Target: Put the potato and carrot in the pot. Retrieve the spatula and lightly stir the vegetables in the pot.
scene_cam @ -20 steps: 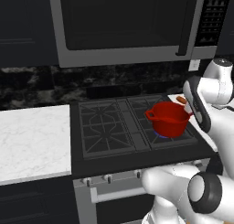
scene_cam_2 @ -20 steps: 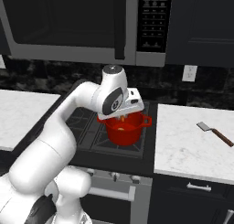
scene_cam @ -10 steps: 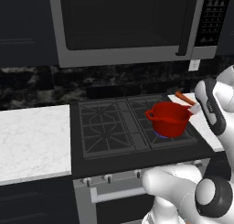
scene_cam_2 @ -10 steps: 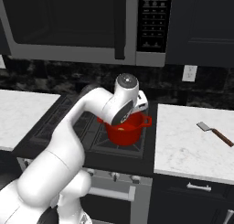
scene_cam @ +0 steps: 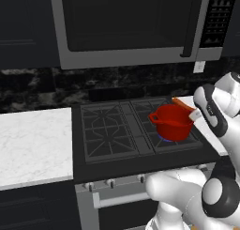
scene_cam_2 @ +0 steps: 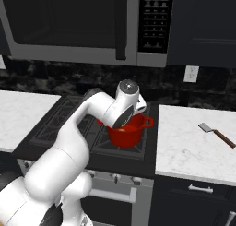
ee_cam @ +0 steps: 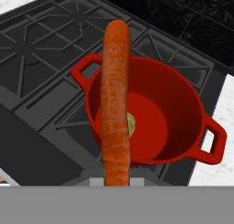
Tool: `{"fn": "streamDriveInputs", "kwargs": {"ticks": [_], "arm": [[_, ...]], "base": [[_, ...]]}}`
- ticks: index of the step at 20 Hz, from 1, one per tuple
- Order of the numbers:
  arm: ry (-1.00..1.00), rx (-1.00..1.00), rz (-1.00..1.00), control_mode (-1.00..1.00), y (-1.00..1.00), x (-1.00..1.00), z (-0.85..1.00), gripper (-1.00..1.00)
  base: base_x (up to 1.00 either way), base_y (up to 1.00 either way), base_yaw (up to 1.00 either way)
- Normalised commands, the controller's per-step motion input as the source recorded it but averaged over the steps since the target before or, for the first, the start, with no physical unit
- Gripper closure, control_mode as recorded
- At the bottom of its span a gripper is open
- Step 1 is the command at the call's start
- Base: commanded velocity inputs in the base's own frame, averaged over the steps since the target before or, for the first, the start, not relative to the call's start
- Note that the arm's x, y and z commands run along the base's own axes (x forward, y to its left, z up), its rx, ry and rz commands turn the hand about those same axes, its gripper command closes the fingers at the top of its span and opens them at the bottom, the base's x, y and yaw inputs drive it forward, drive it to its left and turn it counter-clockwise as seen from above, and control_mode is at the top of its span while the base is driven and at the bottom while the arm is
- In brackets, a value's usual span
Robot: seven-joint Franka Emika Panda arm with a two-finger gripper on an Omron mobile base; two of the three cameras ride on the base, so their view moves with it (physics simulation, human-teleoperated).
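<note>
The gripper (ee_cam: 116, 179) is clamped on the carrot (ee_cam: 115, 104), which juts out from it and hangs above the open mouth of the red pot (ee_cam: 180, 104). In the left base view the carrot's orange tip (scene_cam: 180, 103) shows just past the pot's far rim. The pot (scene_cam_2: 130, 133) sits on the near right burner of the stove (scene_cam: 112, 130).

A pale lump lies on the pot's floor, half hidden behind the carrot: the potato (ee_cam: 132, 125), so that part looks done. The carrot is not yet dropped in. The spatula (scene_cam_2: 216, 133) lies untouched on the white counter (scene_cam_2: 184, 146) to the right of the stove, well apart from the pot, so fetching it and stirring are both left.

The microwave's button panel (scene_cam_2: 156, 20) carries markings too small to read; no brand is legible anywhere.
</note>
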Motion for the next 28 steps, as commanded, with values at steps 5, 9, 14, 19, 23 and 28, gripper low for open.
{"fn": "streamDriveInputs", "kwargs": {"ticks": [5, 9, 14, 19, 23, 28], "arm": [[0.01, 0.00, 0.01, -1.00, 0.19, 0.16, -0.20, 1.00], [0.00, 0.00, 0.02, -1.00, 0.01, 0.26, -0.28, 1.00], [0.00, 0.00, 0.02, -1.00, 0.00, 0.10, -0.22, 1.00], [0.01, 0.00, 0.00, -1.00, 0.00, 0.02, -0.17, 1.00], [0.00, 0.00, 0.00, -1.00, -0.09, 0.04, -0.05, 1.00], [0.00, 0.01, 0.00, -1.00, -0.07, 0.18, -0.10, 1.00]], "base": [[0.00, 0.00, 0.00], [0.00, 0.00, 0.00], [0.00, 0.00, 0.00], [0.00, 0.00, 0.00], [0.00, 0.00, 0.00], [0.00, 0.00, 0.00]]}}
